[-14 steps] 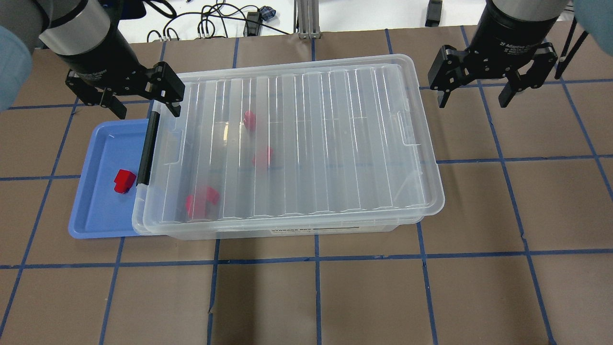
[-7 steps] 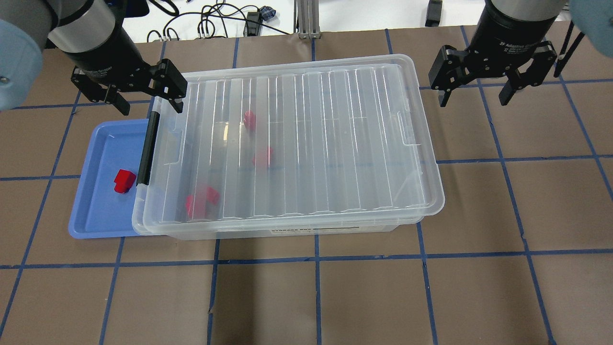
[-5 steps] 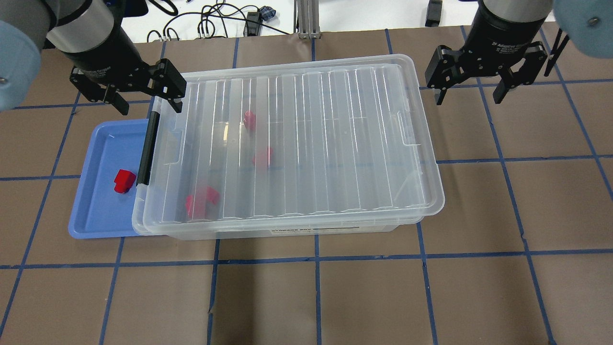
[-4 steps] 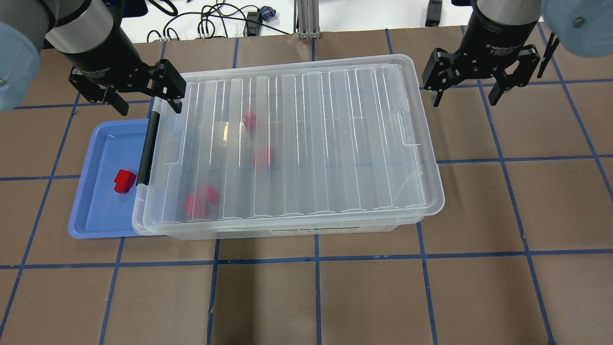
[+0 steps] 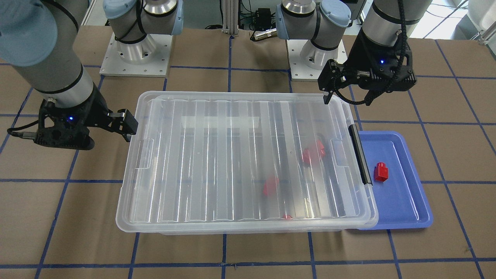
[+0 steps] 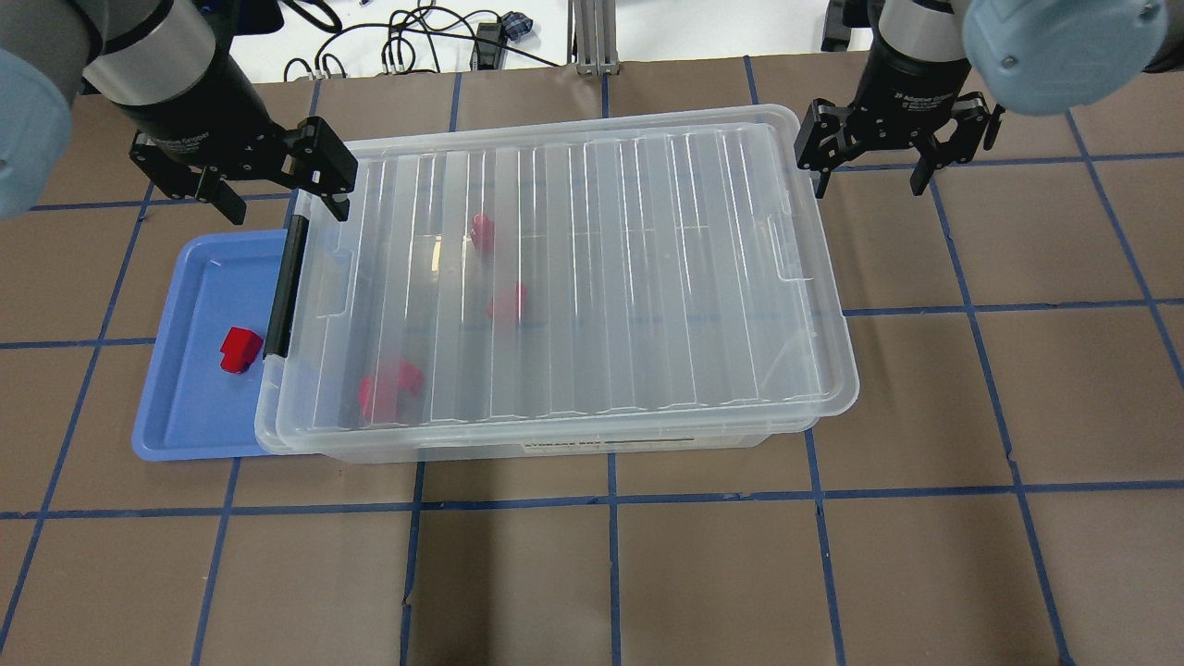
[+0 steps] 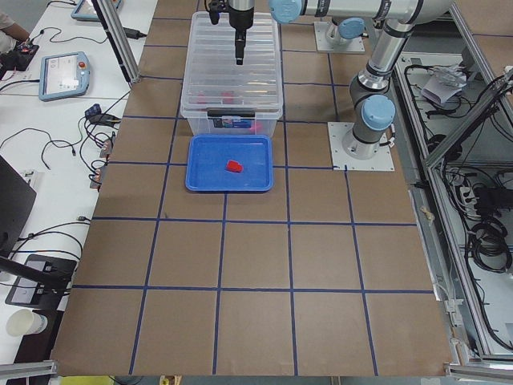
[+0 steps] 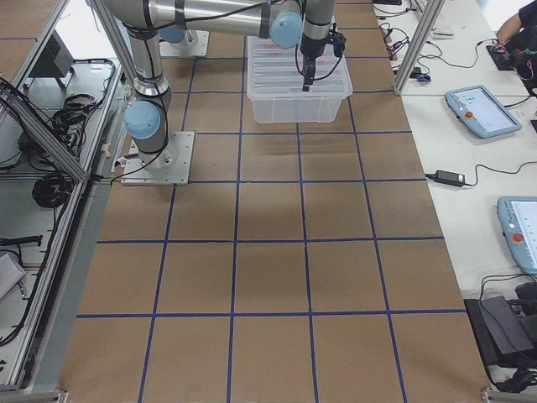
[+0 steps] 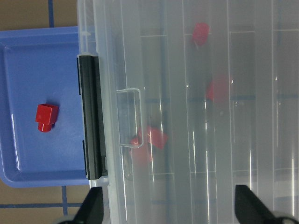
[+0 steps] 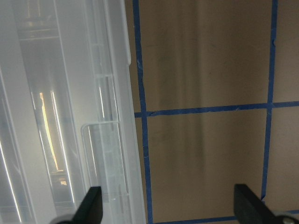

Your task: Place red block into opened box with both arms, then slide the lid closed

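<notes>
One red block (image 6: 240,349) lies in the blue tray (image 6: 190,407) at the box's left end, also seen as the red block (image 9: 46,116) in the left wrist view. The clear box (image 6: 555,446) is covered by its ribbed lid (image 6: 629,277); several red blocks show blurred through it. A black clasp (image 6: 285,287) runs along the box's left end. My left gripper (image 6: 282,199) hangs open over the box's far left corner, holding nothing. My right gripper (image 6: 869,188) hangs open and empty just off the far right corner, above the table.
The brown table (image 6: 971,416) is marked with blue tape lines. The blue tray is partly tucked under the box's left end. Cables and a metal post (image 6: 592,37) lie beyond the far edge. The arm bases (image 5: 135,50) stand behind the box.
My right gripper has moved left and down, closer to the box's far right corner. The left gripper has shifted only slightly. Box, lid and blocks are unmoved.
</notes>
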